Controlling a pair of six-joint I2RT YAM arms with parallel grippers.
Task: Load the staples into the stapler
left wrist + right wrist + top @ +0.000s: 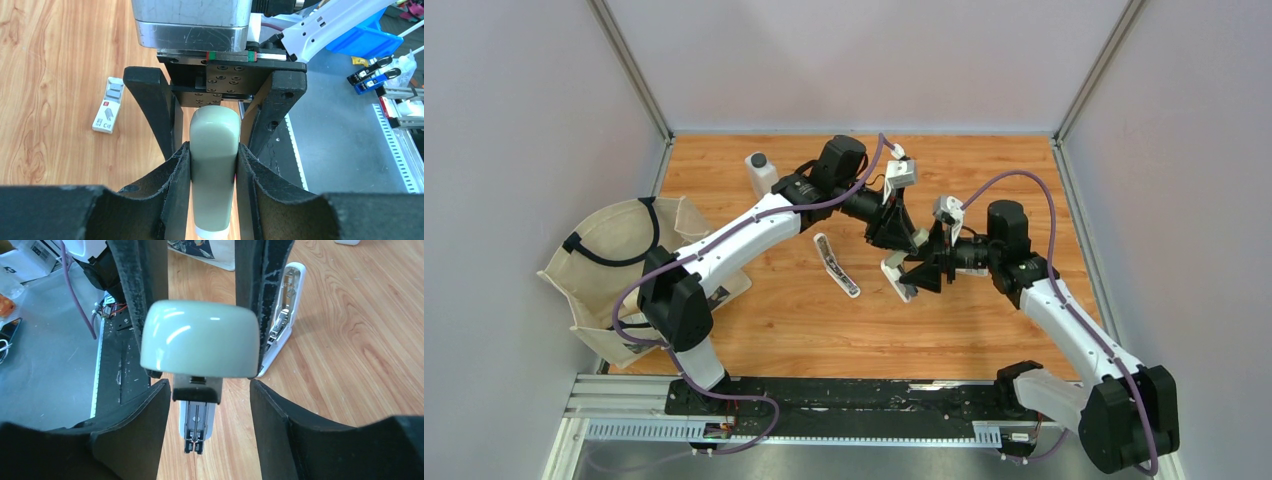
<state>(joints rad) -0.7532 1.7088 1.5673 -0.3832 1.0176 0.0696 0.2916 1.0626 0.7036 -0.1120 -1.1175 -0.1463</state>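
Left hand clamped on glossy, pale-green, round-ended stapler; right hand spread apart.

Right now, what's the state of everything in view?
Pale green plastic stapler: hinged open, held aloft.
White metal stapler: lying open on the wooden table.
Small white staple box: flat on table, untouched.
Left fingers: shut on the green stapler.
Right fingers: open, flanking it.
White bottle: upright, dark cap on.

Pale green stapler, orange wood-grain table
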